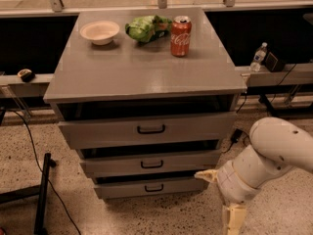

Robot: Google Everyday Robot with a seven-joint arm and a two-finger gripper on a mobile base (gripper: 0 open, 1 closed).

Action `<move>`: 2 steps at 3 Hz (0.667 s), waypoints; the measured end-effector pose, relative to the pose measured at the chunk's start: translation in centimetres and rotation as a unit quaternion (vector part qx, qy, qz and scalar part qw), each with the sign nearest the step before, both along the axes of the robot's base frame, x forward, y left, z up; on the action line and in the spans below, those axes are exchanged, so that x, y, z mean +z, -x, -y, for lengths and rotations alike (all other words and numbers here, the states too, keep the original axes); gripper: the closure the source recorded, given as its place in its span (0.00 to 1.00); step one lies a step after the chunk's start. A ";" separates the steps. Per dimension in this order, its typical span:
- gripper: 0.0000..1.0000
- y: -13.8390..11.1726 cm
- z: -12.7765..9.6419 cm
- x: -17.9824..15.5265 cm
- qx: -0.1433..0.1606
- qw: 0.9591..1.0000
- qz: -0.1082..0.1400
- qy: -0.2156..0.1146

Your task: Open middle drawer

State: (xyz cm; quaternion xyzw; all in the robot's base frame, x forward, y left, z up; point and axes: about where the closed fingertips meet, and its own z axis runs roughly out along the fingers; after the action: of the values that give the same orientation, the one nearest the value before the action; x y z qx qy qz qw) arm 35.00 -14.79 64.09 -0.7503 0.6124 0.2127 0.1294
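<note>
You see middle drawer (195, 159) matt grey, smooth | cabinet top (142, 67) faintly glossy | can (180, 29) shiny metal | gripper (219, 197), low right, matt cream plastic

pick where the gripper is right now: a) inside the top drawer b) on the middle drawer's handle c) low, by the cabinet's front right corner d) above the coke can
c: the gripper hangs low by the cabinet's front right corner, off the middle drawer's handle.
</note>
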 end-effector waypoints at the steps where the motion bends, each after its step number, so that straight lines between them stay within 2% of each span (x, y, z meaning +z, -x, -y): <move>1: 0.00 0.1 -0.6 -0.1 0.014 1.000 0.013 0.009; 2: 0.00 -1.1 -1.2 -3.4 -0.017 0.995 0.075 0.059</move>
State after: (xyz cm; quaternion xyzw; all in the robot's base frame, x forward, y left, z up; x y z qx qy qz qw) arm 36.09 -13.64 60.66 -0.7602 0.6249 0.1168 0.1338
